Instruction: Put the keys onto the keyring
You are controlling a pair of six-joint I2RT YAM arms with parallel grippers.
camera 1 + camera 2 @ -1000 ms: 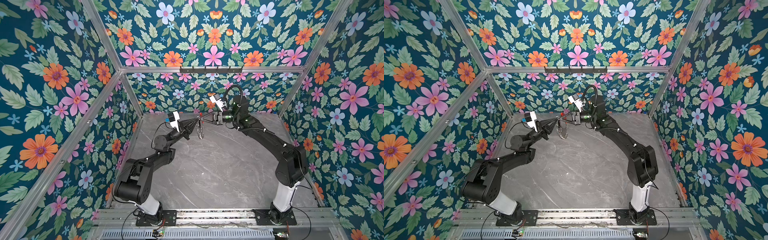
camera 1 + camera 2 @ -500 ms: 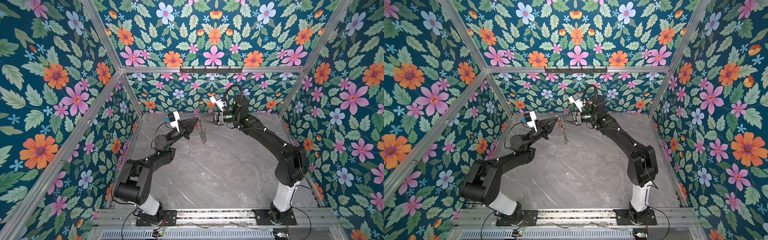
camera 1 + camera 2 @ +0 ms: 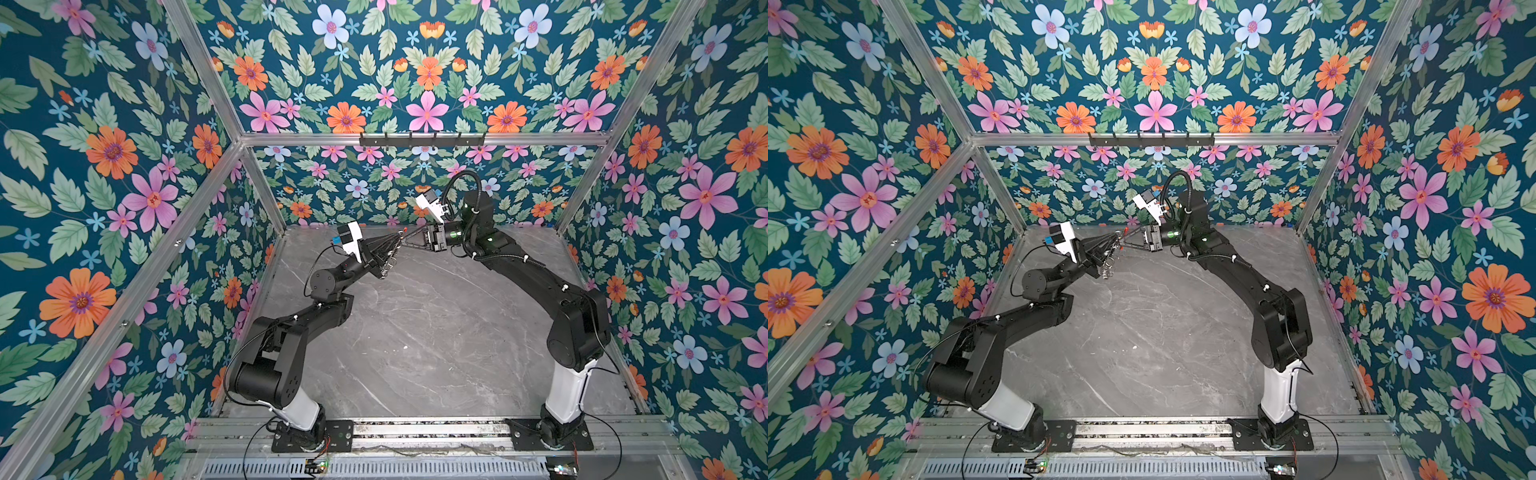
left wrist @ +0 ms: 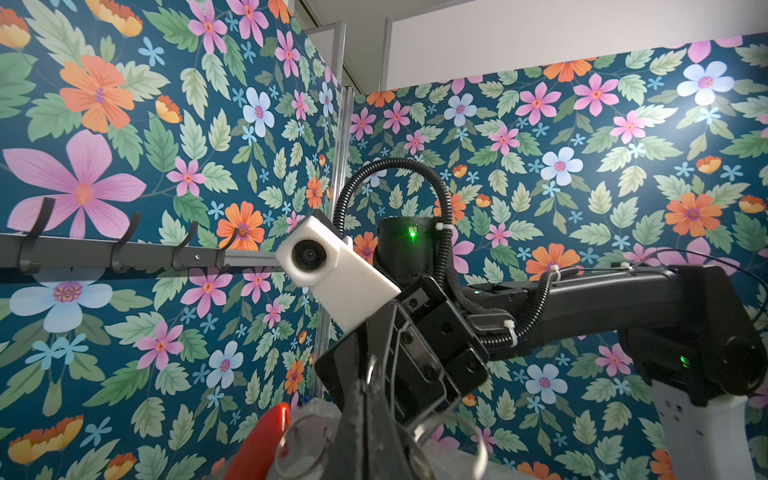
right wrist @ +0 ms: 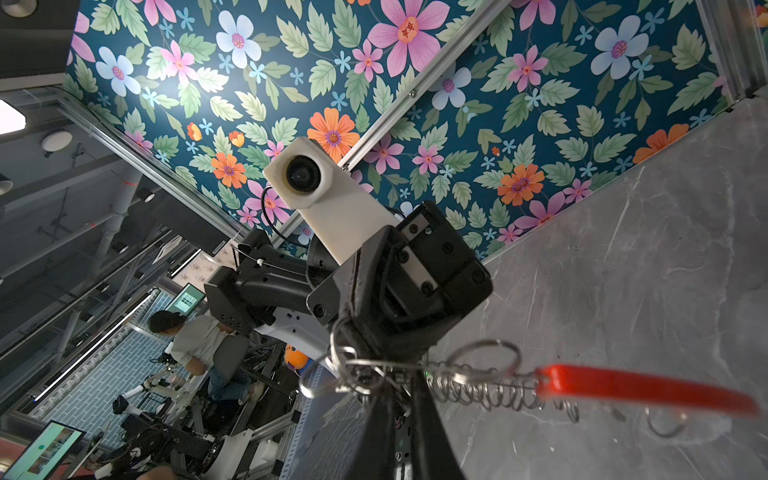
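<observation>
both top views, left arm elbowed up, left claw (image 3: 397,242) pinched on the keyring (image 3: 388,266) dangling over the far end of the counter (image 3: 415,332), right claw (image 3: 406,242) tip-to-tip with it, left wrist view, red piece (image 4: 262,440) by the claw, right wrist view, right claw apart or together, can't tell

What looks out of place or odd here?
Nothing spilled or damaged. The keyring hangs in mid-air from the shut left pincer, silver loops dangling loosely; the right pincer meets it tip to tip.

Robotics lab, floral-papered booth (image 3: 124,145) on aluminium frame (image 3: 291,139), marble-look tabletop (image 3: 436,353), monitor (image 5: 189,300) and worker (image 5: 199,340) outside
</observation>
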